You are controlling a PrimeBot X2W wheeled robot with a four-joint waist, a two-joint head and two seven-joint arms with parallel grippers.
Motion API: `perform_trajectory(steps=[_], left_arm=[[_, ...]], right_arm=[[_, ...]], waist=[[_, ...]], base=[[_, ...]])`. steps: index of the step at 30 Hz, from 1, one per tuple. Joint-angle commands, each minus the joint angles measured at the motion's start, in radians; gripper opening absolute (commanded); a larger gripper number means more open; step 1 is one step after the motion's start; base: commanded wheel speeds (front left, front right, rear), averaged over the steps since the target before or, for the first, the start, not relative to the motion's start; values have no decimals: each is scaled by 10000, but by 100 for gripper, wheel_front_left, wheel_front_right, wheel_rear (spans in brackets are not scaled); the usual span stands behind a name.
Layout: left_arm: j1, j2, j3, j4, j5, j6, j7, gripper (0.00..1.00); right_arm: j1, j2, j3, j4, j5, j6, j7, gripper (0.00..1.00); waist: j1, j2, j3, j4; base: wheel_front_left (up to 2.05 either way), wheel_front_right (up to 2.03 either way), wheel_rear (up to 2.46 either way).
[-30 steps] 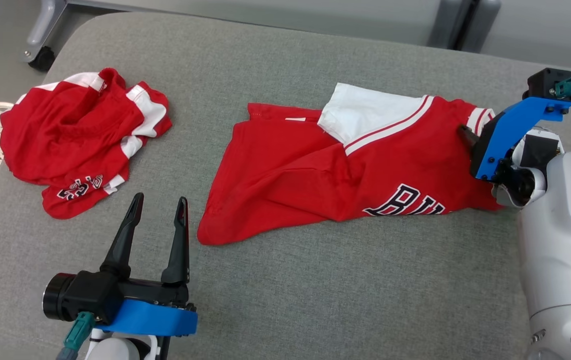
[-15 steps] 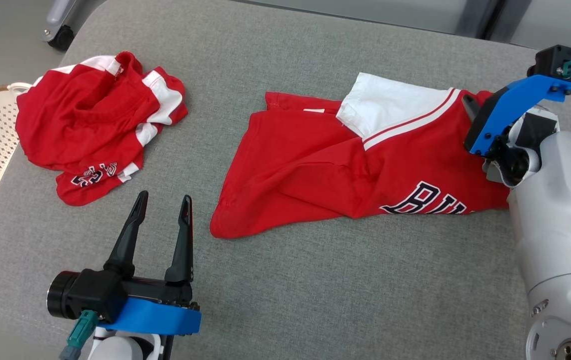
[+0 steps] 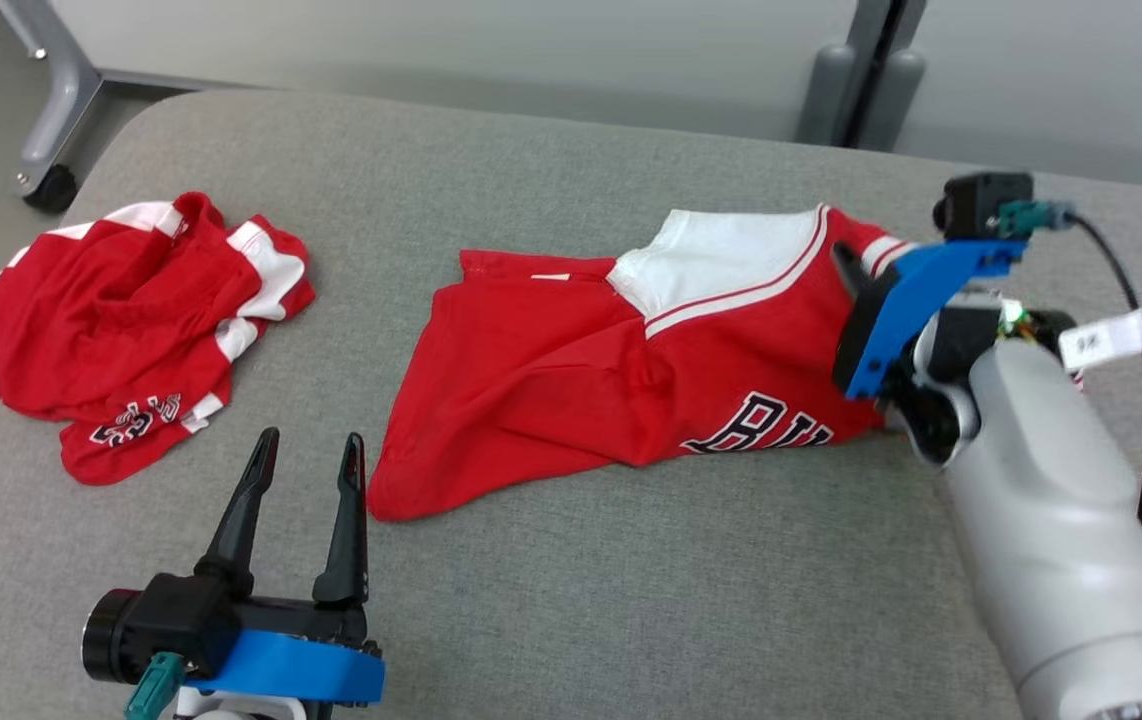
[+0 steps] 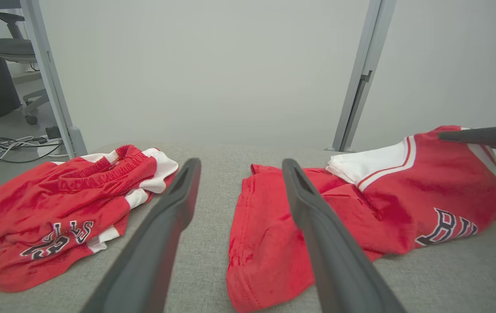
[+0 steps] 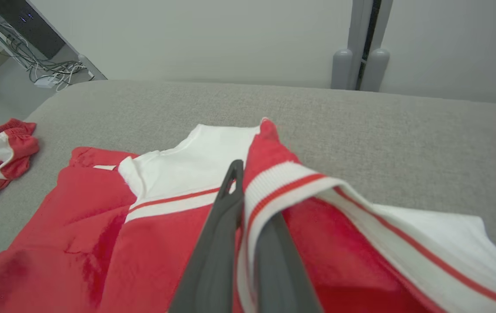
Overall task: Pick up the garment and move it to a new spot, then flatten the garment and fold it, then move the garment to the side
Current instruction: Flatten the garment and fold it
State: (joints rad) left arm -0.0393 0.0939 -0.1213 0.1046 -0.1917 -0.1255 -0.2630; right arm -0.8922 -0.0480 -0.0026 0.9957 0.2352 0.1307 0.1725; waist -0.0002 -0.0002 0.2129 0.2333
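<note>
Zero steps done: our right claw [image 5: 243, 187] is pinched shut on the red-and-white cloth jersey [image 3: 571, 380]; left claw [image 3: 313, 445] gapes empty. Lift, flatten, fold pending.

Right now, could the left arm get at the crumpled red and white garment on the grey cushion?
Probably yes. The left gripper stands open near the crumpled red and white garment, with bare grey cushion between them and nothing in the way.
</note>
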Motion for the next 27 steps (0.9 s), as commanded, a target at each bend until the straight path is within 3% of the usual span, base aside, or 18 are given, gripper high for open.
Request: perform_trajectory(steps=[1, 6, 14, 18, 21, 22, 23, 27], left_arm=[[128, 71, 44, 23, 15, -4, -26, 100], [487, 112, 226, -35, -67, 118, -26, 100], [705, 248, 516, -160, -168, 255, -26, 100], [634, 287, 608, -195, -169, 303, -26, 100], [563, 313, 645, -177, -194, 320, -26, 100], [542, 311, 636, -161, -201, 314, -26, 100], [527, 308, 626, -143, -202, 306, -26, 100], [483, 246, 539, -67, -207, 279, -26, 100]], right_arm=[[574, -80, 158, -307, 62, 1, -39, 0], [3332, -554, 636, -3275, 681, 1, 554, 0], [7629, -446, -473, -8783, 500, 1, 2820, 0], [8780, -258, -984, -10281, -54, 1, 3655, 0], [9253, -154, -1503, -10673, -556, 1, 4055, 0], [9307, -121, -1657, -10747, -701, 1, 4124, 64], [9339, -95, -1793, -10808, -855, 1, 4104, 100], [9392, -54, -2408, -11033, -1487, 1, 4306, 100]], waist=[[2, 2, -461, -437], [2, 2, -905, -991], [2, 2, -953, -1774], [2, 2, -916, -2028], [2, 2, -908, -2158], [2, 2, -909, -2182], [2, 2, -911, -2197], [2, 2, -968, -2178]], base=[[0, 0, 0], [0, 0, 0], [0, 0, 0], [0, 0, 0], [0, 0, 0], [0, 0, 0], [0, 0, 0], [0, 0, 0]])
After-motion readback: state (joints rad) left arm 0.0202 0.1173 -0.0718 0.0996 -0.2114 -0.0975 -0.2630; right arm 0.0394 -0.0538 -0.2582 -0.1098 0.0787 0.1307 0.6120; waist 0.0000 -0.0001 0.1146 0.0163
